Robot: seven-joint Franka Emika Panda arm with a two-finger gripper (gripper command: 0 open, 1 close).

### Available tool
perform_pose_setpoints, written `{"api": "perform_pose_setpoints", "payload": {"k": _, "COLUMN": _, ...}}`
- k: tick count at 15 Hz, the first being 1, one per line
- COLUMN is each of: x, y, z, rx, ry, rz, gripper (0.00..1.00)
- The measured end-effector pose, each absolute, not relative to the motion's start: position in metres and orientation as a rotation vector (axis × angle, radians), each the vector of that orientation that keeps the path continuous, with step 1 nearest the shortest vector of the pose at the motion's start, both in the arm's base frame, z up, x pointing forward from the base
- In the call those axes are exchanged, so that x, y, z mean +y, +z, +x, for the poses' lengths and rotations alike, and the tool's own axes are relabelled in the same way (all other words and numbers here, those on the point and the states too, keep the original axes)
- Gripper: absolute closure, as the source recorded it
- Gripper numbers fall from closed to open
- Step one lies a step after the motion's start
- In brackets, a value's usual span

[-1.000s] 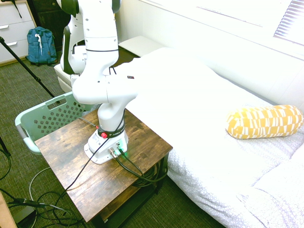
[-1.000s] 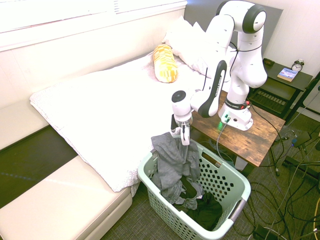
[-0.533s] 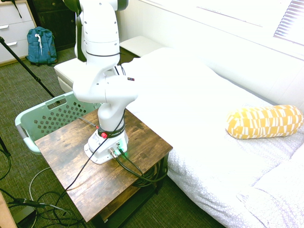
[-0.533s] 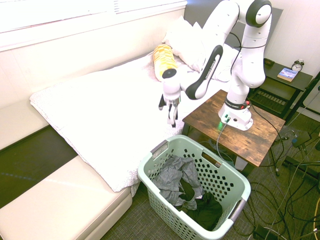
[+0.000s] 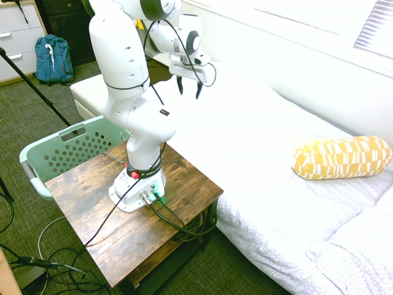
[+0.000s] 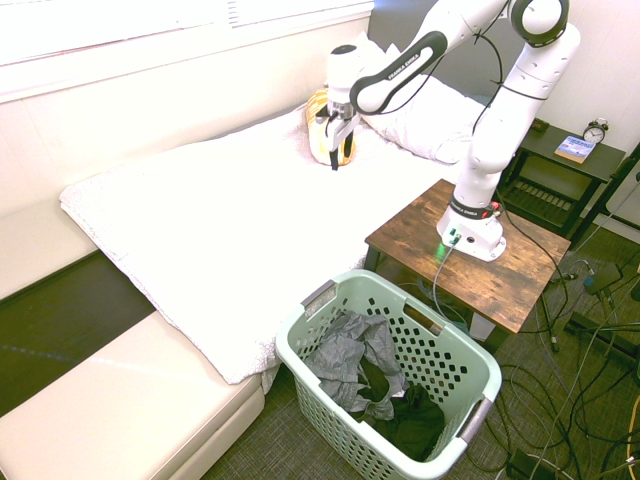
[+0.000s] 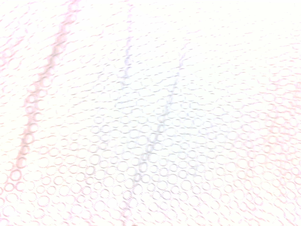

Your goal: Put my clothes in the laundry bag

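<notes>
The clothes [image 6: 350, 357], a crumpled heap of grey fabric over darker garments, lie inside the mint-green laundry bag [image 6: 455, 352] on the floor beside the bed. The same laundry bag [image 5: 64, 149] shows behind the wooden table in the first exterior view, its contents hidden. My gripper [image 6: 329, 154] hangs open and empty high over the white bed, well away from the basket; it shows again as my gripper [image 5: 189, 88] above the bedspread. The wrist view holds only the white bedspread [image 7: 150, 122] with its ring pattern.
A yellow-and-white bolster pillow [image 5: 341, 157] lies on the bed, and white pillows [image 6: 430, 105] sit at its head. The wooden side table [image 6: 500, 260] stands by the basket. A blue backpack [image 5: 53, 58] leans by a dresser. A cream bench [image 6: 120, 400] runs along the bed's foot.
The gripper let go of the grey garment, which dropped into the basket. The arm then rose and swung away over the bed, its fingers spreading open.
</notes>
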State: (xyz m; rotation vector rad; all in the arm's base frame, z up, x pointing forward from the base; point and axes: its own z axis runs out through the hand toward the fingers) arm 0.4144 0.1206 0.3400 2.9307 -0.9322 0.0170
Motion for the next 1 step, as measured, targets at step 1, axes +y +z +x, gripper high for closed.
{"api": "perform_pose_setpoints", "payload": {"k": 1, "x": 0.093, "y": 0.3406, "z": 0.4222, "rx": -0.98, "ry": 0.01, "rz": 2.919, "gripper": 0.0}}
